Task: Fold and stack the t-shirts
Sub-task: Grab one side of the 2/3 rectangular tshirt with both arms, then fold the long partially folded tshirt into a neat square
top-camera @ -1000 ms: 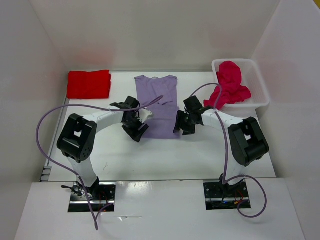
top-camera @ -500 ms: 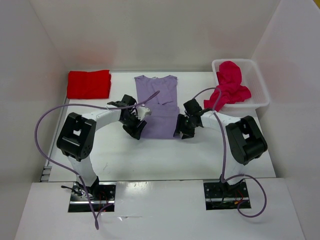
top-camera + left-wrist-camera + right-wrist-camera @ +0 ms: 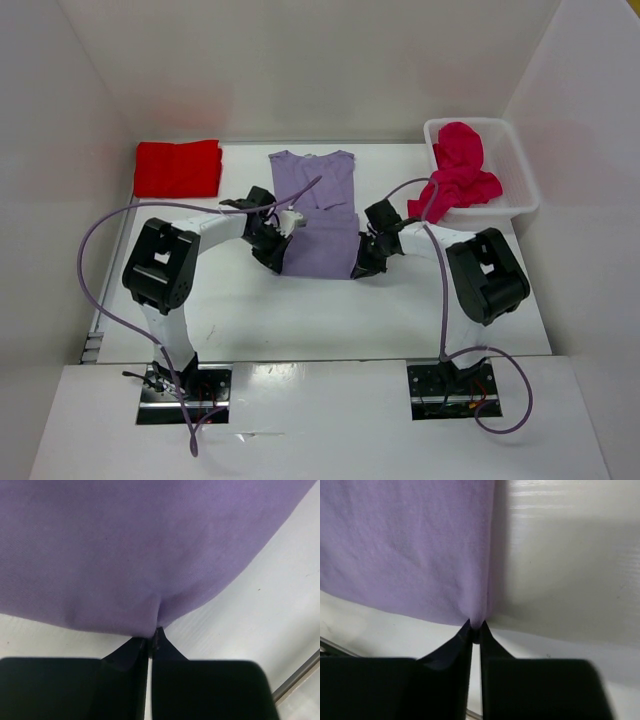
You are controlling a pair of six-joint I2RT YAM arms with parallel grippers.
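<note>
My left fingers [image 3: 140, 652] and right fingers [image 3: 461, 647] each pinch a near hem corner of the lavender t-shirt [image 3: 318, 215]. It lies flat on the surface [image 3: 300, 310], long axis running directly away from both.

The purple t-shirt [image 3: 125, 545] is seen as soft matt cloth (finely woven); the white table [image 3: 560, 555] is finished smooth and faintly glossy.
</note>
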